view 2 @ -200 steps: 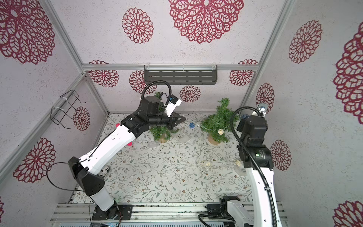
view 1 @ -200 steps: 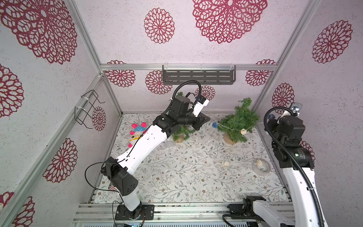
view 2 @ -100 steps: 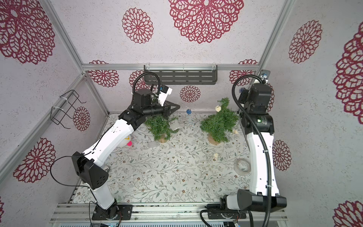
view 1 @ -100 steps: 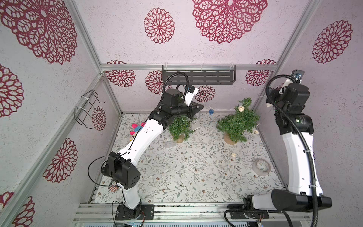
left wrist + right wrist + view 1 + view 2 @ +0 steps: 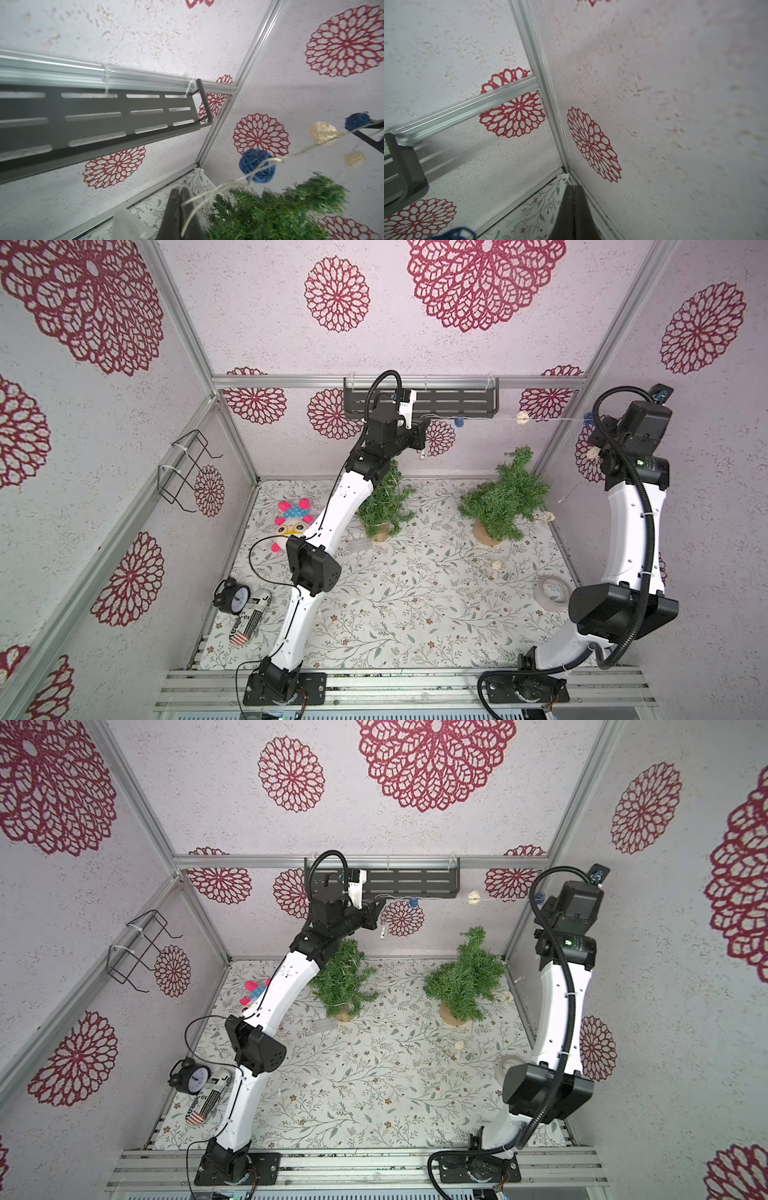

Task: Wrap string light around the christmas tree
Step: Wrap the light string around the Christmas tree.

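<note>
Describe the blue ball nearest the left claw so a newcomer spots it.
Find the dark slotted shelf on the back wall. In front of it the string light runs taut in mid-air, and this blue ball hangs nearest the left claw. Its neighbour is cream; the other blue ball sits at the right claw.

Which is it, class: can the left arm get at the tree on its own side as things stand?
Probably yes: the left gripper hangs raised above that tree, nothing visibly between. But it is shut on the string light, pulled taut to the right gripper.
</note>
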Controlling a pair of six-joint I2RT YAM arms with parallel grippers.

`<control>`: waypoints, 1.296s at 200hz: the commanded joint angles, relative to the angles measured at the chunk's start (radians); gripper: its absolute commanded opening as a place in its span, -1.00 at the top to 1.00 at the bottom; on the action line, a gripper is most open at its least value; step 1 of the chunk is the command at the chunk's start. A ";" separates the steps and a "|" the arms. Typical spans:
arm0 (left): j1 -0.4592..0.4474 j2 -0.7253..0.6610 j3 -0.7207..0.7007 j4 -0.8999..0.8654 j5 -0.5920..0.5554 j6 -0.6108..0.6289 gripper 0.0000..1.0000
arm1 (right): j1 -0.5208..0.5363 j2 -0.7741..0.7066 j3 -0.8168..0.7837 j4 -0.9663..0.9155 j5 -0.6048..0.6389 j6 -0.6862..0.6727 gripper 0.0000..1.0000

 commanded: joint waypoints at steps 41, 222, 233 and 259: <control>-0.045 0.137 -0.007 0.056 -0.144 -0.005 1.00 | 0.013 0.098 0.028 0.019 0.065 -0.035 1.00; -0.159 -0.006 -0.300 -0.136 0.039 0.154 1.00 | 0.045 -0.134 -0.474 -0.041 0.064 -0.040 1.00; -0.155 -0.033 -0.333 -0.150 0.061 0.158 1.00 | 0.044 -0.167 -0.521 -0.040 0.043 -0.026 1.00; -0.154 -0.057 -0.366 -0.204 0.146 0.140 1.00 | 0.053 -0.241 -0.651 -0.015 -0.069 0.017 1.00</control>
